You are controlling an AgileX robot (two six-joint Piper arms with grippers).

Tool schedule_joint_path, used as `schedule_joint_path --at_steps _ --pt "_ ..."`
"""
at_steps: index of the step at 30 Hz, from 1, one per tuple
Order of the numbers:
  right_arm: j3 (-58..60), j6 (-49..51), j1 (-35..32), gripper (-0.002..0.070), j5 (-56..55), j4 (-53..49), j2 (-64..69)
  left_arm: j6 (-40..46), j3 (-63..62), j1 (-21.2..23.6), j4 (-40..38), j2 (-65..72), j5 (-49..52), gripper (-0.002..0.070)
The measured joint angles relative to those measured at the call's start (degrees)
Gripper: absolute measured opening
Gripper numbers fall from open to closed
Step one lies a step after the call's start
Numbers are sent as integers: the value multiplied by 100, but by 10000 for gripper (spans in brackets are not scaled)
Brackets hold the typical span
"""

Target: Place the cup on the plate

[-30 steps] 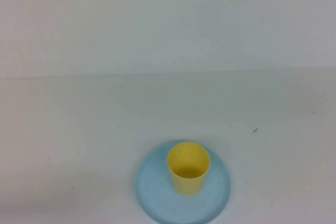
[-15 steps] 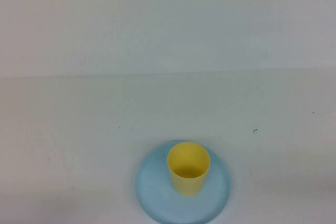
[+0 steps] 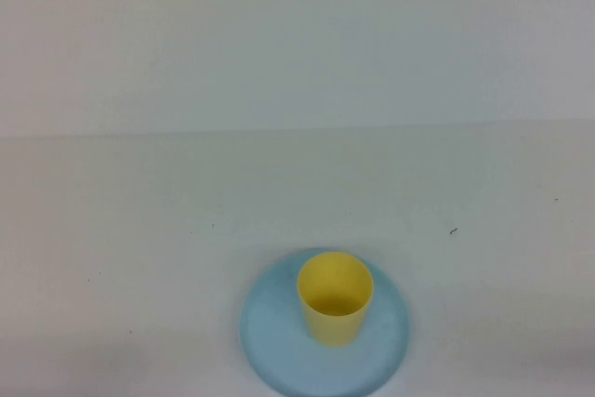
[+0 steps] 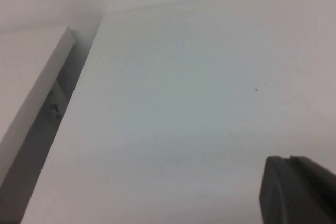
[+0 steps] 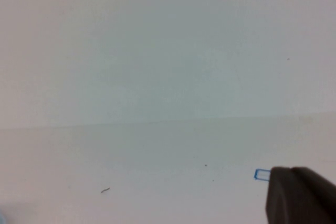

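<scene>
The yellow cup [image 3: 335, 297] stands upright on the light blue plate [image 3: 270, 332] at the near middle of the table in the high view. The cup does not show in the wrist views, and only the plate's edge shows in the right one. Neither gripper shows in the high view. My left gripper [image 4: 289, 159] shows only in the left wrist view, as dark fingertips pressed together over bare table, holding nothing. My right gripper [image 5: 290, 170] shows in the right wrist view the same way, shut and empty, over bare table away from the cup.
The white table [image 3: 139, 230] meets a white back wall [image 3: 297, 34]. A small blue mark [image 5: 261, 174] lies on the table by the right fingertips. A white panel [image 4: 31, 87] with a dark gap stands beside the table in the left wrist view.
</scene>
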Motion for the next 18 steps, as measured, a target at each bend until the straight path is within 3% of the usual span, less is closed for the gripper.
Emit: schedule_joint_path --at_steps 5,13,18 --pt "0 -638 0 1 452 625 0 0 0 0 -5 0 0 0" --pt "0 -2608 -74 1 1130 1951 -121 84 0 0 -14 0 0 0" --pt "0 -2906 -374 1 1803 2110 -120 84 0 0 -14 0 0 0"
